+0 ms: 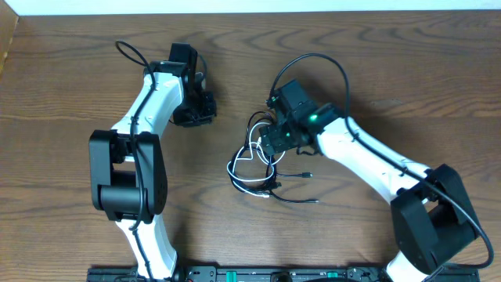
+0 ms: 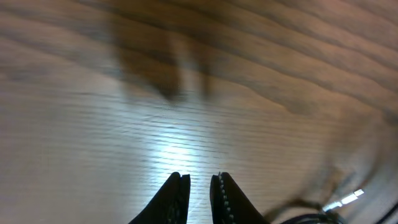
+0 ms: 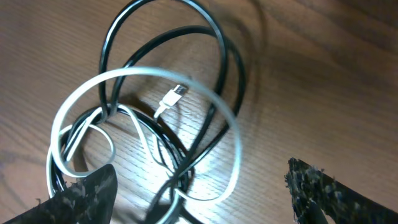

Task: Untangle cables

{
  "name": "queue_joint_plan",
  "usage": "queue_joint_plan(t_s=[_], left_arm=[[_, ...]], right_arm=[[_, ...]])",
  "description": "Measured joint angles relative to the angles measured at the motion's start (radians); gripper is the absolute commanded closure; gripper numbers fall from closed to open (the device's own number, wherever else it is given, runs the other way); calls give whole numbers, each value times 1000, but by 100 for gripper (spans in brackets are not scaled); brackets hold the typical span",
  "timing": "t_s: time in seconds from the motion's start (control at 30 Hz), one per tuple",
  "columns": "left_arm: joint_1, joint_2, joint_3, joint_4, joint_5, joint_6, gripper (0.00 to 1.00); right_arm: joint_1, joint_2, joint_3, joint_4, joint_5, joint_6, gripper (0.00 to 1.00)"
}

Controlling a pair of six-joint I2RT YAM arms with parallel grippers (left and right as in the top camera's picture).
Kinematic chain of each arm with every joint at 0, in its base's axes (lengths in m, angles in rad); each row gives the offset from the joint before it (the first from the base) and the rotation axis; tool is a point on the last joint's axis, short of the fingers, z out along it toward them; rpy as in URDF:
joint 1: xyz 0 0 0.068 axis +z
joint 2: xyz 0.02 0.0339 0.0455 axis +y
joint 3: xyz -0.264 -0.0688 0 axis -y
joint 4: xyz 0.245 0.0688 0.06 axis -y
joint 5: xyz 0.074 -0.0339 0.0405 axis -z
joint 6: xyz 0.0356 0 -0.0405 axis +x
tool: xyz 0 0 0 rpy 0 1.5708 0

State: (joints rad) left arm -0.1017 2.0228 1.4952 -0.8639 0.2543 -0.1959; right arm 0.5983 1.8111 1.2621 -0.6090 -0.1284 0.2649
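Observation:
The cables (image 1: 252, 168) lie in a tangled heap at mid-table: a white cord (image 3: 231, 127) looped through longer black cords (image 3: 214, 34), with a white plug (image 3: 176, 94) in the middle of the loops. My right gripper (image 1: 268, 143) hangs over the heap's upper edge. Its fingers stand wide open (image 3: 202, 186), with the crossing cords lying loose on the wood between them. My left gripper (image 1: 194, 116) is away to the left over bare wood. Its fingers (image 2: 199, 182) are nearly together and empty, and a blurred plug end (image 2: 347, 198) shows at the lower right.
Thick black robot wires (image 1: 129, 53) arch over the right arm (image 1: 333, 66) and beside the left arm. Black cord ends (image 1: 301, 200) trail right of the heap. The table's back edge (image 1: 250, 11) runs along the top, and the arms' base rail (image 1: 258, 274) along the bottom.

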Motion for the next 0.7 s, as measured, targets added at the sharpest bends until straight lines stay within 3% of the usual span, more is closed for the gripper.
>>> queue_joint_plan(t_s=[0.33,0.47,0.7], left_arm=[[0,5,-1,-130,111,113,81],[-4,5,-15,-189,118,124,70],[-36,5,-134,-182,134,92,64]], right_arm=[[-61,32,-6,38,-72,-126,28],[-65,33,-8,60,-78,-141,40],[-65,33,-9,51,-81,-144,45]])
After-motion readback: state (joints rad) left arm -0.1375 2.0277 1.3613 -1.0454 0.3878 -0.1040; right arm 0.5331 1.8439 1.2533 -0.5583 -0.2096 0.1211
